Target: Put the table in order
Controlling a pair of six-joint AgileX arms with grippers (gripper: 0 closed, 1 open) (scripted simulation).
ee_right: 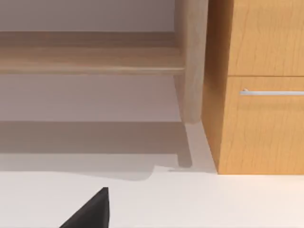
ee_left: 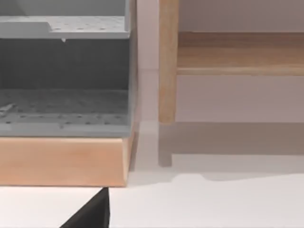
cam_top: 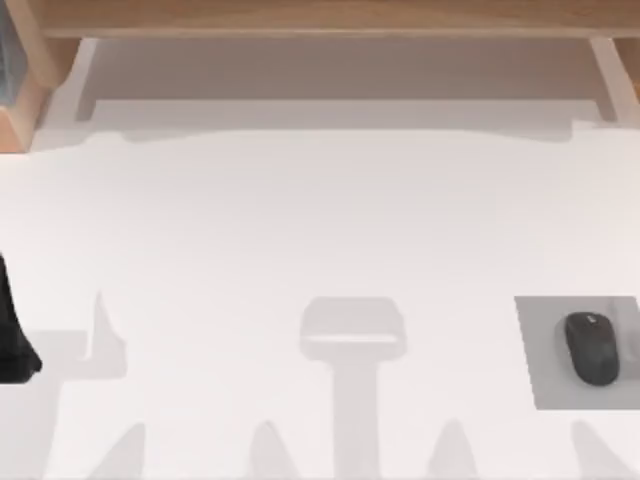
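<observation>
**Ana:** Top view first: where is the surface (cam_top: 300, 230) sitting?

**Ben:** It is spreading white and flat across almost the whole picture, running from the light wooden shelf frame (cam_top: 320, 20) at twelve o'clock down to six o'clock.

**Ana:** What is lying on it?

**Ben:** A small grey mat (cam_top: 545, 380) is lying at about four o'clock, near the right edge, and a dark computer mouse (cam_top: 592, 348) is resting on it.

**Ana:** And the arms?

**Ben:** The left arm (cam_top: 12, 335) is showing as a dark shape at nine o'clock, at the left edge. Whether its claw is apart or together, I cannot tell.

**Ana:** Is the left wrist view helping?

**Ben:** It is looking at a grey perforated organiser (ee_left: 64, 71) standing on a wooden base (ee_left: 61, 161), just beside a shelf leg (ee_left: 167, 61). A black claw tip (ee_left: 92, 213) is poking in, its state unclear.

**Ana:** The right wrist view?

**Ben:** It is facing a wooden cabinet (ee_right: 261, 118) with a silver handle (ee_right: 273, 92). A black tip (ee_right: 92, 213) is showing again, so I cannot tell there either.
</observation>
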